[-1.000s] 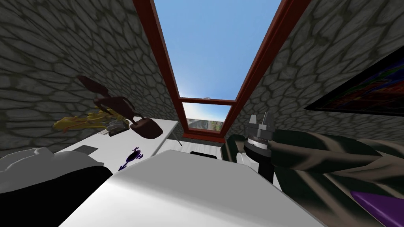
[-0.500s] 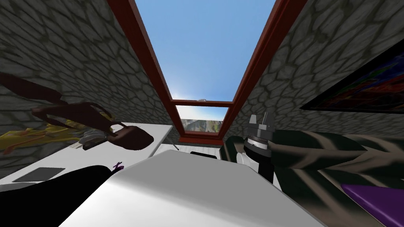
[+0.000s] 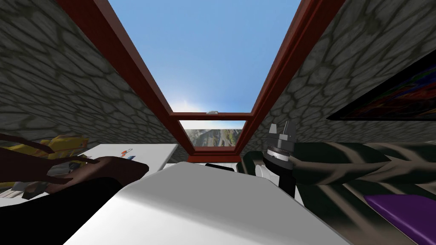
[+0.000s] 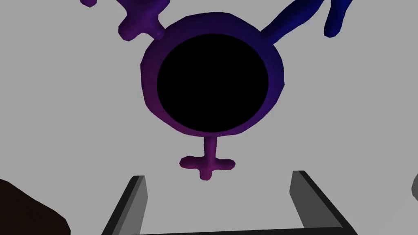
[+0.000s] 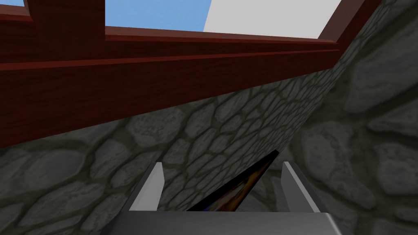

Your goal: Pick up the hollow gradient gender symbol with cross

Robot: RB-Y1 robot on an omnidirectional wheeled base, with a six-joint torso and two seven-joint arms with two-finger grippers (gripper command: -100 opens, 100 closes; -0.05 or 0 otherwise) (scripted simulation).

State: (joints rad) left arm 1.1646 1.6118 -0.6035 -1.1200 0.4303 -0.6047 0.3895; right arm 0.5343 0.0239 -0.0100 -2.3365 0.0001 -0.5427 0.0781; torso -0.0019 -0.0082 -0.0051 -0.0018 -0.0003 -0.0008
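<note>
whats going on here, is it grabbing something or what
The left gripper hangs open over a hollow purple-to-blue gender symbol that lies flat on a light grey surface. The symbol's small cross end points toward the gripper, but nothing is between the fingers yet, so the grasp has not happened. The right gripper is held up beside the chest, open and idle.
</note>
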